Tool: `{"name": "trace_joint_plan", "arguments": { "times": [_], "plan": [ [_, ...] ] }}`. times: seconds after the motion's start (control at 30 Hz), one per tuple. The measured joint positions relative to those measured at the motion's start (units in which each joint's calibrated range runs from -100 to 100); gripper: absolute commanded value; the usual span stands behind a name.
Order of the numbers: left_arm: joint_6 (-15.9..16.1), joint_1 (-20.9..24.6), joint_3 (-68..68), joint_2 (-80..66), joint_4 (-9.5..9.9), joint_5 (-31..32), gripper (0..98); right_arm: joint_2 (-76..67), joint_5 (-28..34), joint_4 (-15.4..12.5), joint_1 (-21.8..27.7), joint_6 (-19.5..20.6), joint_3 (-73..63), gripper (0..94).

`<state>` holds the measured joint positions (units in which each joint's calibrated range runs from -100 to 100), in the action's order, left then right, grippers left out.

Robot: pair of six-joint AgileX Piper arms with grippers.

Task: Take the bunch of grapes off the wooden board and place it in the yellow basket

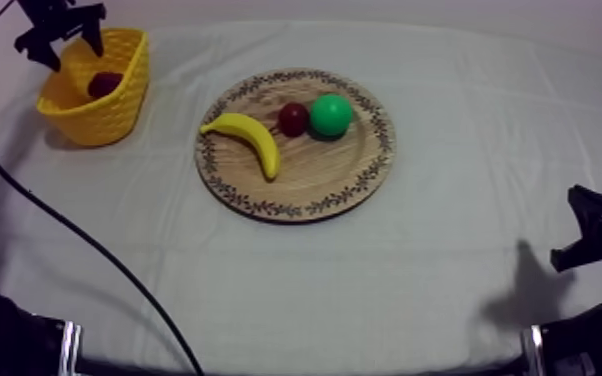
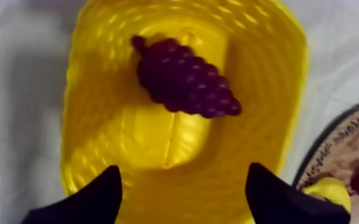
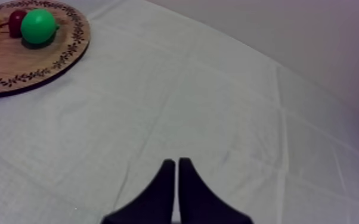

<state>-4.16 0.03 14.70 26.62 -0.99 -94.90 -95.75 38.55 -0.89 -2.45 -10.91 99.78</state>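
The dark purple bunch of grapes (image 2: 185, 77) lies inside the yellow basket (image 2: 98, 71), apart from any finger. My left gripper (image 2: 185, 196) hangs open over the basket's back rim, nothing between its fingers. From above, the basket (image 1: 95, 100) stands at the far left with the grapes (image 1: 105, 83) in it and my left gripper (image 1: 63, 45) above its back edge. The wooden board (image 1: 295, 185) sits mid-table. My right gripper (image 3: 176, 190) is shut on nothing, low over bare cloth at the right (image 1: 577, 228).
On the board lie a banana (image 1: 245, 138), a small red fruit (image 1: 293, 118) and a round green fruit (image 1: 331, 115). The board's rim (image 2: 349, 143) lies close beside the basket. Open cloth stretches in front of the board and to its right.
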Motion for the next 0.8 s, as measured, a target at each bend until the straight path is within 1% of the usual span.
{"name": "trace_joint_plan", "arguments": {
  "times": [0.07, 0.27, 0.33, 0.37, 0.6, 0.8],
  "plan": [
    [-0.2, -0.4, -2.2, -3.0, -0.05, 1.2, 67.7, 0.0, 0.0, 0.0, 0.0, 0.0, 0.0, 0.3],
    [-1.6, -1.9, -10.8, -12.7, 0.99, 7.0, 58.9, 0.0, 0.0, 0.0, 0.0, 0.0, 0.0, 0.3],
    [-1.6, -2.0, -14.1, -16.5, 0.99, 8.9, 56.2, 0.0, 0.0, 0.0, 0.0, 0.0, 0.0, 0.3],
    [-1.6, -2.1, -15.9, -18.5, 0.63, 10.2, 54.9, 0.0, 0.0, 0.0, 0.0, 0.0, 0.0, 0.3],
    [0.0, -2.3, -29.8, -32.3, 0.22, 20.1, 45.7, 0.0, 0.0, 0.0, 0.0, 0.0, 0.0, 0.3],
    [1.6, -3.0, -43.5, -45.8, 0.27, 30.6, 33.3, 0.0, 0.0, 0.0, 0.0, 0.0, 0.0, 0.3]
  ]
}}
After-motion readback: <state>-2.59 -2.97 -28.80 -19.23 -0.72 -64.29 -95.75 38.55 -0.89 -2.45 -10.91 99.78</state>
